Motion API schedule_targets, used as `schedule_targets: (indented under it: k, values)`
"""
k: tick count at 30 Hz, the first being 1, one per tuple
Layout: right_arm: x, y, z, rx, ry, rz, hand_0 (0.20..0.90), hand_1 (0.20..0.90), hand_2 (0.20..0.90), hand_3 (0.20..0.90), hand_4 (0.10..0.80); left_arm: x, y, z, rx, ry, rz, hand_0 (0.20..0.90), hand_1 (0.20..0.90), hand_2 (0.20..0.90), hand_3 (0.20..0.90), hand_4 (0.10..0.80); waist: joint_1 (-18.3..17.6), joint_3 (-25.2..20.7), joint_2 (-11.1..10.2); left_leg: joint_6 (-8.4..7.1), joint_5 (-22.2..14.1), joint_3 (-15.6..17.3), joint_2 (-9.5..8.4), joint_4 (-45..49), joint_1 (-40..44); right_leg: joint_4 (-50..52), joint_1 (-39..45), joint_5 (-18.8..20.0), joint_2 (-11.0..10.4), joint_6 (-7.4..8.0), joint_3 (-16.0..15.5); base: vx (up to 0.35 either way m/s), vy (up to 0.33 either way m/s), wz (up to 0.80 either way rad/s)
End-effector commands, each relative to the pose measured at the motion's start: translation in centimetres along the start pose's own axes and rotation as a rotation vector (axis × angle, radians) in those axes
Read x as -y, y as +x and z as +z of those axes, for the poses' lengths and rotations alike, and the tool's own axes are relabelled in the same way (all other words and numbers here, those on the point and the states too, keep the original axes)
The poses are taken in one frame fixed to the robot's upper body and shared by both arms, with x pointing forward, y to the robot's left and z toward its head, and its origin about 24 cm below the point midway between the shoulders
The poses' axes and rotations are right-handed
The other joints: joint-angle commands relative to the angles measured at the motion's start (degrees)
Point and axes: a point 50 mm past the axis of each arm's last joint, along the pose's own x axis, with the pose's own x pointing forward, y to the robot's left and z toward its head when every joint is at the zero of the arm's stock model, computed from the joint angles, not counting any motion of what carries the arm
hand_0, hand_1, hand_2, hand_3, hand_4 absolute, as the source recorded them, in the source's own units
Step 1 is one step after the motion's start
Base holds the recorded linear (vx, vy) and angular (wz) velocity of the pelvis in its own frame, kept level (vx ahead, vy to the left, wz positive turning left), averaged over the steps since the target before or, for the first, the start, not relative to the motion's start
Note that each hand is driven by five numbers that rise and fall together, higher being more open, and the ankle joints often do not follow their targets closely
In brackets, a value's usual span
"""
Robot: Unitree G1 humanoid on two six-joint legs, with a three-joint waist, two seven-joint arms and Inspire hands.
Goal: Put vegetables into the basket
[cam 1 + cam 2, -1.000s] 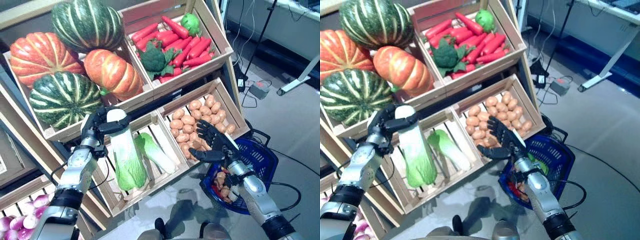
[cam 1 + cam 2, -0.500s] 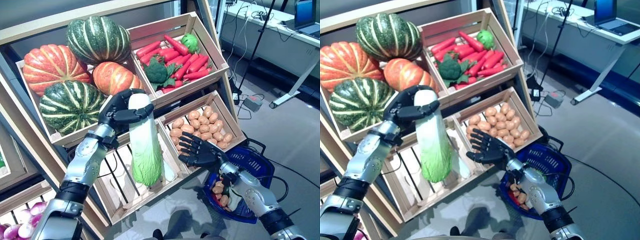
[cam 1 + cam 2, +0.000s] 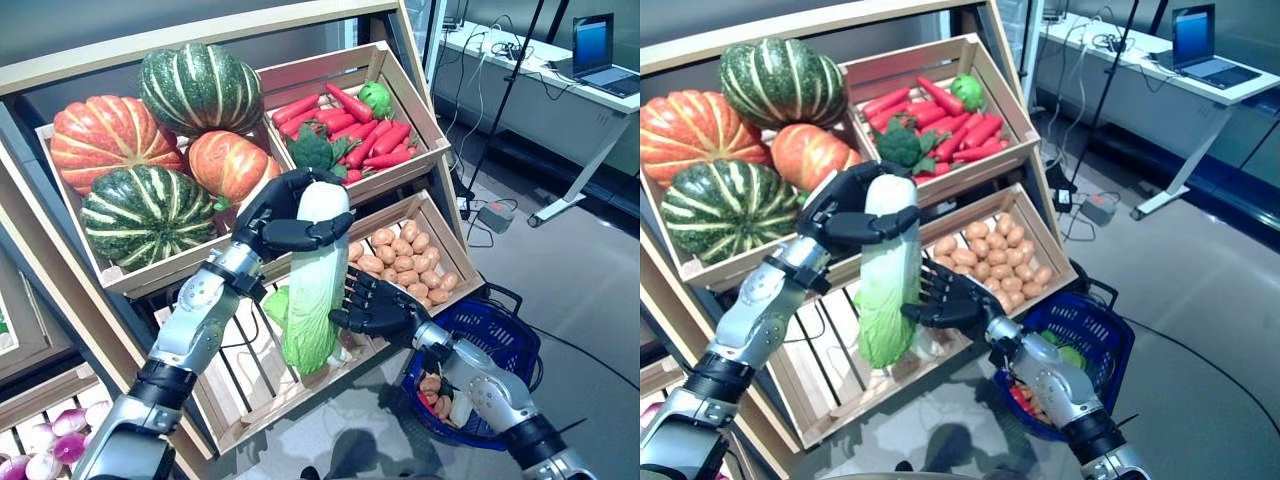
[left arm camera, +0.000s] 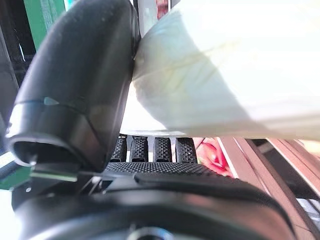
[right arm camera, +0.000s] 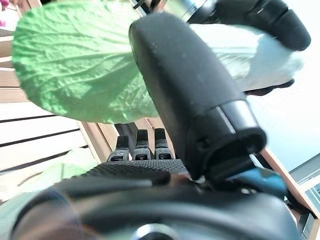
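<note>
My left hand (image 3: 285,210) is shut on the white stem end of a long napa cabbage (image 3: 312,300), which hangs leaf end down in front of the stand's lower crates. In the left wrist view the thumb (image 4: 80,75) presses on the white stem (image 4: 225,75). My right hand (image 3: 378,308) is open with its fingers spread, right beside the cabbage's lower half. The right wrist view shows the green leaf (image 5: 70,70) just past the thumb (image 5: 190,95). The blue basket (image 3: 505,335) stands on the floor at the lower right and holds small orange-brown vegetables (image 3: 435,385) and a pale one.
A slanted wooden stand (image 3: 420,95) of crates stands behind both hands. The slatted crate (image 3: 240,390) under the cabbage holds another green leafy vegetable (image 3: 275,305). A desk with a laptop (image 3: 595,45) stands at the back right, and a power adapter (image 3: 495,215) lies on the floor.
My left hand has lifted the cabbage out of the slatted crate and carried it right. My right hand has moved left from in front of the potato crate to the cabbage. The camera has shifted too.
</note>
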Motion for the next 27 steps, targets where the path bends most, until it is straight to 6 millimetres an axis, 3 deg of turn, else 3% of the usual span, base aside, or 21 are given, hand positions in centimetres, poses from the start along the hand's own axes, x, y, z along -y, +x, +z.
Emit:
schedule_targets:
  k: [1,10,16,21,27]
  values:
    - [-4.4,2.7,4.5,0.222,-0.026,0.186,0.9,0.9,0.9,0.9,0.8,2.9,3.8,6.5,0.343,0.042,-0.163,0.3,0.3,0.3,0.3,0.4,-0.2,-5.0,-0.5,0.27,-8.8,1.3,-2.3,0.1,3.4,0.1,0.2,-2.9,1.7,-2.94,0.1,0.0,0.0,0.0]
    - [-5.6,4.2,4.5,0.211,-0.069,0.171,0.9,0.9,0.9,0.9,0.8,6.6,4.6,5.5,0.356,-0.17,-0.303,0.3,0.3,0.3,0.3,0.4,0.5,-5.3,-1.3,0.45,-9.2,0.5,-2.49,0.1,4.1,0.1,0.9,-2.8,1.7,-2.87,0.0,0.007,-0.001,0.0]
    - [-6.6,5.0,3.9,0.177,0.099,0.289,0.9,0.9,0.9,0.9,0.8,8.8,4.8,5.5,0.375,-0.344,-0.428,0.3,0.3,0.3,0.3,0.4,1.0,-5.5,-1.8,0.53,-9.4,0.3,-2.48,0.1,4.3,0.1,1.2,-2.7,1.7,-2.86,-0.2,0.0,0.0,0.0]
    - [-8.6,4.9,5.9,0.287,0.19,0.562,0.9,0.9,0.9,0.9,0.8,10.0,5.2,5.1,0.364,-0.542,-0.526,0.3,0.3,0.3,0.3,0.4,1.4,-5.9,-2.0,0.49,-9.6,-0.1,-2.48,0.1,4.5,0.1,1.5,-2.7,1.7,-2.87,-0.4,0.0,0.0,0.0]
    - [-8.8,4.3,8.9,0.426,0.145,0.726,0.9,0.9,0.9,0.9,0.8,10.2,5.5,3.5,0.356,-0.798,-0.546,0.3,0.3,0.3,0.3,0.4,1.4,-6.5,-2.2,0.56,-10.0,-0.3,-2.54,0.1,4.6,0.1,1.5,-2.9,1.8,-2.85,-0.2,0.0,0.0,0.0]
